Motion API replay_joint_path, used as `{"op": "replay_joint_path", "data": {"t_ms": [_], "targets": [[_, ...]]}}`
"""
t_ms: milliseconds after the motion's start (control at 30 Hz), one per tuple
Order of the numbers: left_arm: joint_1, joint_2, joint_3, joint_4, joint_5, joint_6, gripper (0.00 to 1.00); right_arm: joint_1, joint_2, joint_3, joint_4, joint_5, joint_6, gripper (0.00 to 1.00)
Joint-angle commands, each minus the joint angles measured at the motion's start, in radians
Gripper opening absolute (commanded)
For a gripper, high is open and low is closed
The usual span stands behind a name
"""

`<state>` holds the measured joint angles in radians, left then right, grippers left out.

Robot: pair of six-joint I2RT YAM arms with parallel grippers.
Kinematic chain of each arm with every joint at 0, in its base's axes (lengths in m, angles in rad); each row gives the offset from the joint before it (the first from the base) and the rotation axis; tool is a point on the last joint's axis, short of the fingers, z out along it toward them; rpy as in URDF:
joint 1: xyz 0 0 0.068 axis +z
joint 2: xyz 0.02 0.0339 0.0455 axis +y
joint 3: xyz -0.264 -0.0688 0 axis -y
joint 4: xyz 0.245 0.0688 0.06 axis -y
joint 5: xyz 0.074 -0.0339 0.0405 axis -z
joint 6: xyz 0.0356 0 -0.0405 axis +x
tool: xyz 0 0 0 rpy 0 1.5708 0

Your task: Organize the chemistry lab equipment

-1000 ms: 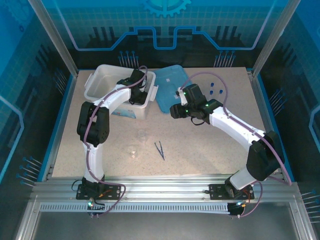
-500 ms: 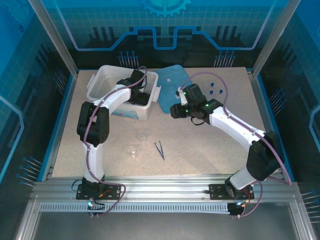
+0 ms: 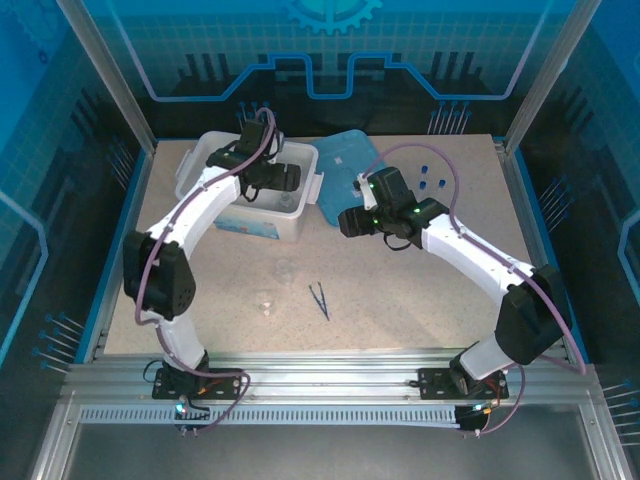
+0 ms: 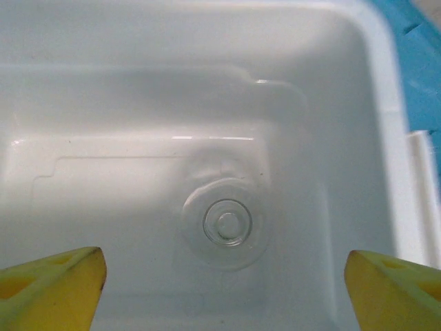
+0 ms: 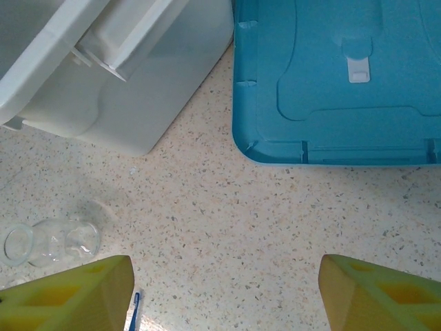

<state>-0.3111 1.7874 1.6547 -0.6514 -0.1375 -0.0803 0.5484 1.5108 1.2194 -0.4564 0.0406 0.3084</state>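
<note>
Clerk: Surface: speckled beige table (image 3: 400, 290) inside a blue-walled enclosure. First item?

Keeper: Conical flask (image 4: 227, 222), clear glass, one. It stands on the floor of the white bin (image 4: 207, 83). Long axis vertical, mouth pointing straight up, so from the left wrist it reads as rings within rings.

Clerk: Held?

Keeper: No. The left gripper (image 4: 224, 296) hangs over the bin with its yellow fingers (image 4: 55, 286) spread wide and nothing between them. The flask stands free below.

Clerk: Next?

Keeper: Small glass beaker (image 5: 48, 243), clear, on the table near the bin's near right corner. It looks stretched crosswise in the right wrist view. Which way the mouth points, I cannot tell. A second beaker (image 3: 265, 300) sits farther out from the bin on the same near side, too faint to give its attitude.

Clerk: Tweezers?

Keeper: Tweezers (image 3: 319, 300), dark blue, one pair, flat on the table, well apart from the bin on its near side. Long axis slants, the far end closer to the bin's corner. Which end carries the tips, I cannot tell.

Clerk: Tubes?

Keeper: Blue-capped tubes (image 3: 430, 180), to the right of the bin beyond the light-blue lid (image 5: 344, 83). The caps show as dots and the bodies are too faint for direction. The lid lies flat just beside the bin's right wall.

Clerk: Other gripper?

Keeper: The right gripper (image 5: 227, 303) is over bare table off the bin's near right corner. Its fingers (image 5: 69, 296) are parted and empty.
</note>
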Motion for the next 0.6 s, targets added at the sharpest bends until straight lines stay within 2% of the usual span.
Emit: {"op": "replay_joint_path", "data": {"t_ms": [0, 233, 367, 567], "targets": [[-0.041, -0.097, -0.061, -0.049, -0.029, -0.018, 0.87, -0.008, -0.036, 0.030, -0.023, 0.002, -0.020, 0.73], [-0.188, -0.280, -0.238, -0.078, -0.119, -0.058, 0.76, 0.013, -0.044, 0.011, -0.031, 0.023, -0.035, 0.70], [-0.273, -0.353, -0.332, -0.101, -0.179, -0.107, 0.75, 0.034, -0.043, 0.000, -0.041, 0.035, -0.040, 0.70], [-0.321, -0.446, -0.500, -0.074, -0.201, -0.186, 0.76, 0.066, -0.052, -0.029, -0.050, 0.056, -0.048, 0.72]]}}
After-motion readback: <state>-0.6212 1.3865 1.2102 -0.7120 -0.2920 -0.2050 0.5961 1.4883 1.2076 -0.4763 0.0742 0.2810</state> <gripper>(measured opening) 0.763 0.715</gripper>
